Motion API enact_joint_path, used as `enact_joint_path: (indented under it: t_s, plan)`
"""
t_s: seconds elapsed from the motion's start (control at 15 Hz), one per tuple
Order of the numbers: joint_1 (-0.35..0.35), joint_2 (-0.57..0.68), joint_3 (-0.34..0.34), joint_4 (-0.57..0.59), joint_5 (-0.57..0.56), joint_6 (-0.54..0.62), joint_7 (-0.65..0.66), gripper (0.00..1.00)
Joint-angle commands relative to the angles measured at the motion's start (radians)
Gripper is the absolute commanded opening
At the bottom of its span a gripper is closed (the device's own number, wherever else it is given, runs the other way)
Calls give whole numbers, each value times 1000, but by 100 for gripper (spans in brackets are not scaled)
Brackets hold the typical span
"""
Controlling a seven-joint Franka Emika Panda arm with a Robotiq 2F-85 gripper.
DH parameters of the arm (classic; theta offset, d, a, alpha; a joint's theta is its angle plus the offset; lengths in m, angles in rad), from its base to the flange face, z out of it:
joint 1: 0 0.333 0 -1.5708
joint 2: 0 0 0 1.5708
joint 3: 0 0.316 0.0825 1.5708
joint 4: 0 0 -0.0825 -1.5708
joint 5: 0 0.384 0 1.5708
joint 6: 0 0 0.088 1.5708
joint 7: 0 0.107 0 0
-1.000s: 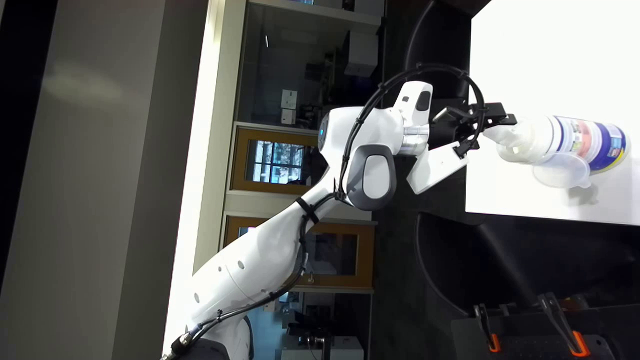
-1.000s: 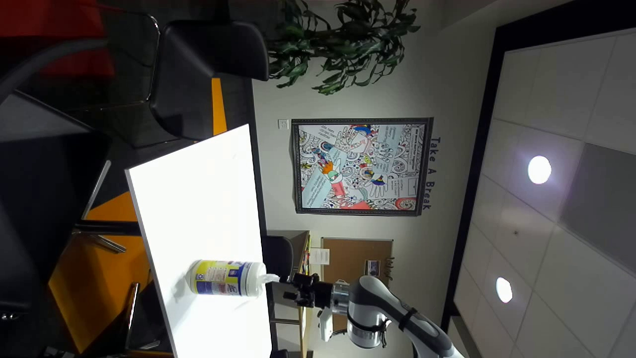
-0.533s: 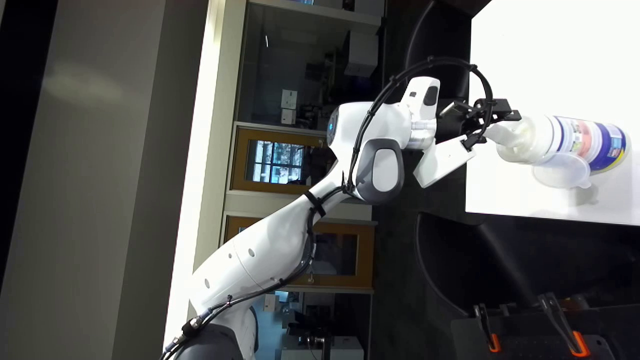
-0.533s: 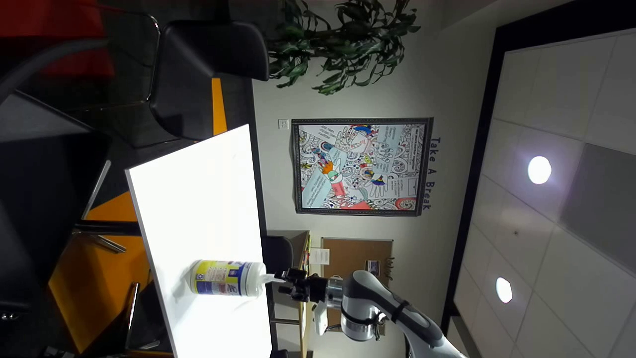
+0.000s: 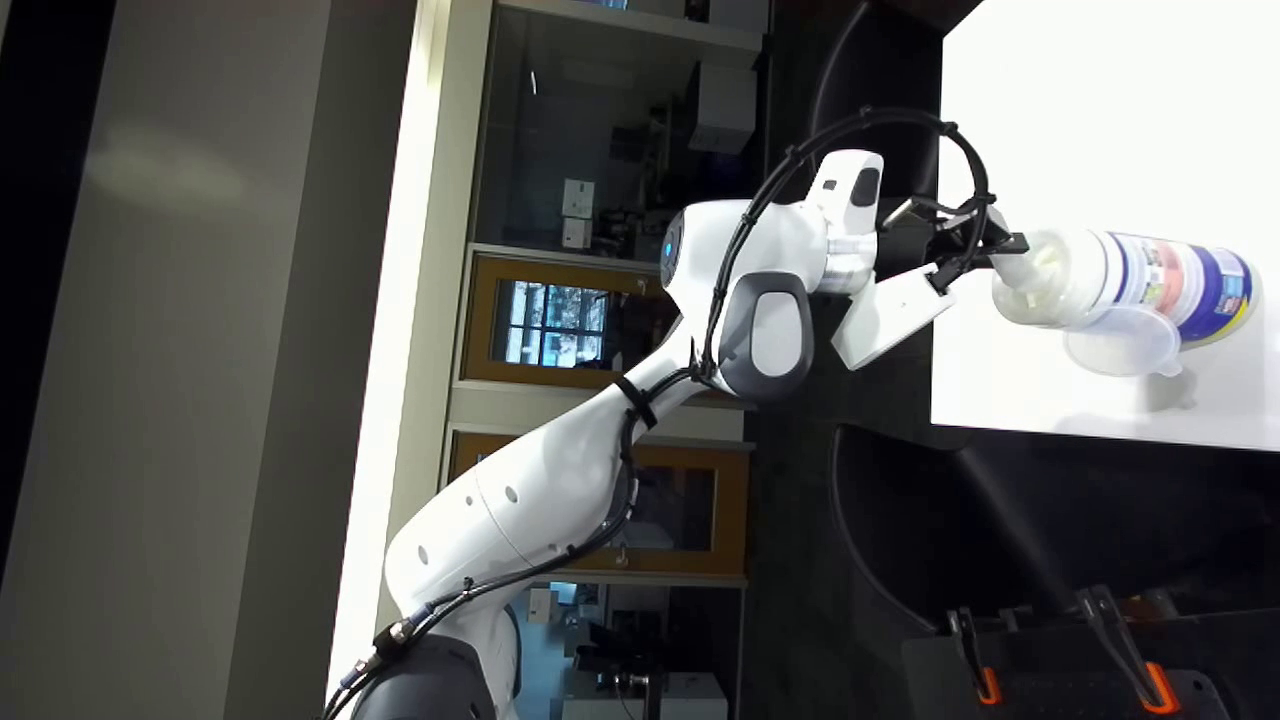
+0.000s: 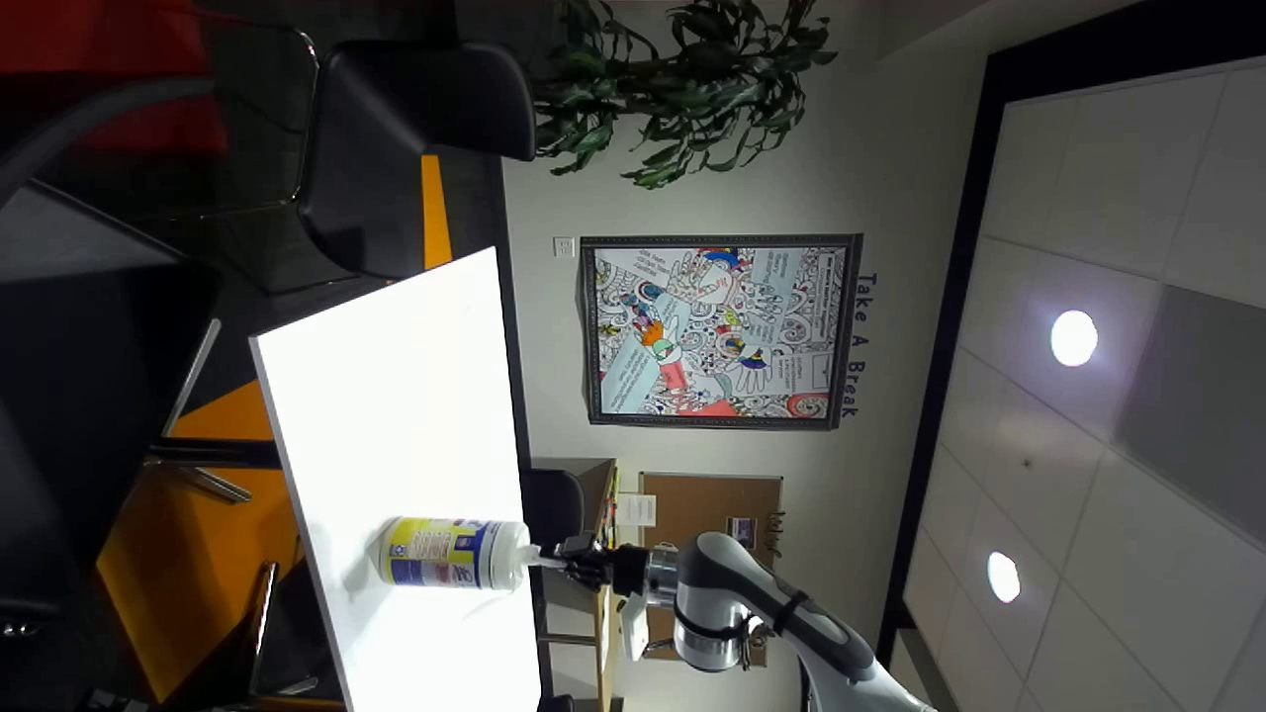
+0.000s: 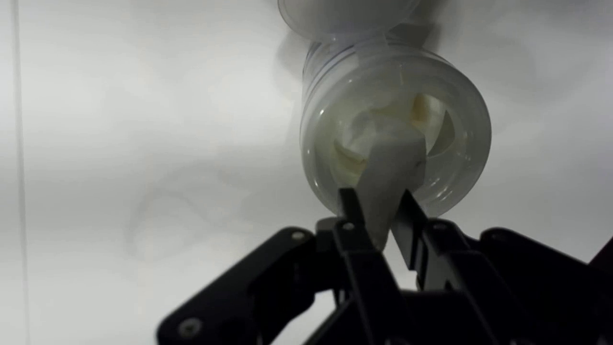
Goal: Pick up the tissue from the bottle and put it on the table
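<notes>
A white tissue (image 7: 395, 158) sticks up out of the open mouth of the bottle (image 7: 459, 86). That bottle, with a blue, white and yellow label, stands upright on the white table (image 5: 1080, 120) and shows in both exterior views, which are turned sideways. My gripper (image 7: 377, 192) is right above the mouth, with the tissue's upper end between its black fingers. They stand part-way apart, and in the wrist view a gap shows between the tissue's tip and the right finger. In an exterior view the gripper (image 6: 562, 554) meets the end of the tissue.
The bottle's clear lid (image 5: 1123, 340) hangs open at its side, towards a near table edge. Black chairs (image 5: 900, 520) stand around the table. Clamps with orange tips (image 5: 1160, 688) sit on a dark surface beyond it. A plant (image 6: 682, 89) is by the wall.
My gripper has come down closer to the bottle's mouth, over the tissue. Its jaws have drawn much nearer together around the tissue's end. The bottle and lid have stayed in place.
</notes>
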Motion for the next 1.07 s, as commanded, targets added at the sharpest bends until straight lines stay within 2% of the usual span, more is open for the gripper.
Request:
enact_joint_path:
  t_s: [0.0, 0.2, 0.47, 0.73, 1.0]
  plan:
    - [-19, 12, 20, 13, -1, 17, 5, 0]
    - [-16, 7, 18, 9, -7, 13, 14, 0]
    - [-12, -78, 23, -39, 7, 5, 15, 0]
    - [-11, -214, 44, -95, 109, 16, -56, 0]
    - [30, -358, 17, -135, 229, 18, -132, 0]
